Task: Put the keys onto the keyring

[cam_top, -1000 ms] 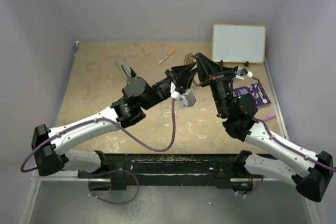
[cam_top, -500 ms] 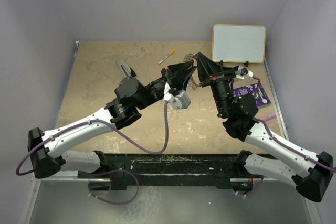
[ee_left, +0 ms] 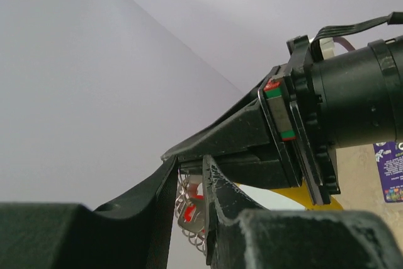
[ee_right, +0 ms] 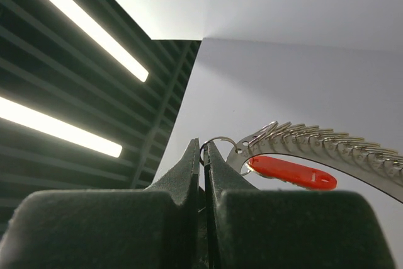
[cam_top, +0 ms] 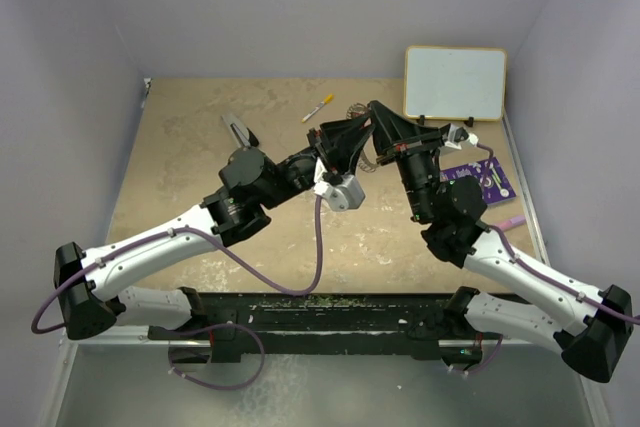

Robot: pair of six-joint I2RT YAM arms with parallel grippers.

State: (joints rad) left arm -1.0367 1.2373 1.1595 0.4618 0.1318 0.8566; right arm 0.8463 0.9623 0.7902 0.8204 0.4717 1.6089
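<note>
My right gripper (ee_right: 203,147) has its fingers pressed tight together, pinching a thin wire loop (ee_right: 218,138) at their very tips. The keys (ee_right: 277,168) hang just beside that loop, and their red tag (ee_right: 302,177) lies under the curved row of silver pieces on the keyring (ee_right: 327,144). My left gripper (ee_left: 189,167) meets the right one tip to tip, raised above the far middle of the table (cam_top: 200,147). Its jaws stand only narrowly apart, closed on a stretch of the ring's silver pieces, with bits of red showing among them. The whiteboard's yellow frame (ee_left: 305,198) shows below my right wrist.
</note>
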